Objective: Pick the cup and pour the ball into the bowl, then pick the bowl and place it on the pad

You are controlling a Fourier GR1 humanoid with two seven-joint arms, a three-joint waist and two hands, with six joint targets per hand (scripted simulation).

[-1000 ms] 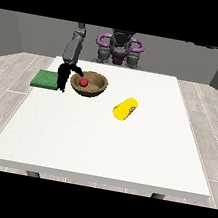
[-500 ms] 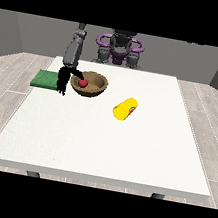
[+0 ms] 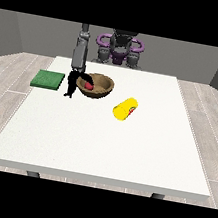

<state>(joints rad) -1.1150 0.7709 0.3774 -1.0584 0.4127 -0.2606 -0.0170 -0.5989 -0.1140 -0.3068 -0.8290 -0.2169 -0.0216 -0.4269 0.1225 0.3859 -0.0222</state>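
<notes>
Since the red ball [image 3: 88,84] already sits in the bowl [image 3: 102,85] and the yellow cup [image 3: 125,108] lies tipped on the desk [image 3: 104,146], the hand at the view's left [image 3: 72,86] hangs at the bowl's rim, presumably to carry it to the green pad [image 3: 47,79]; can't tell its fingers.

The ball [image 3: 88,84] lies in the bowl [image 3: 102,88], between pad [image 3: 47,79] and cup [image 3: 124,109].

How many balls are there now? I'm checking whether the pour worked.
1. A red ball lies inside the brown bowl, near the hand at the view's left. The yellow cup lies tipped on the table; another could hide inside it.
</notes>
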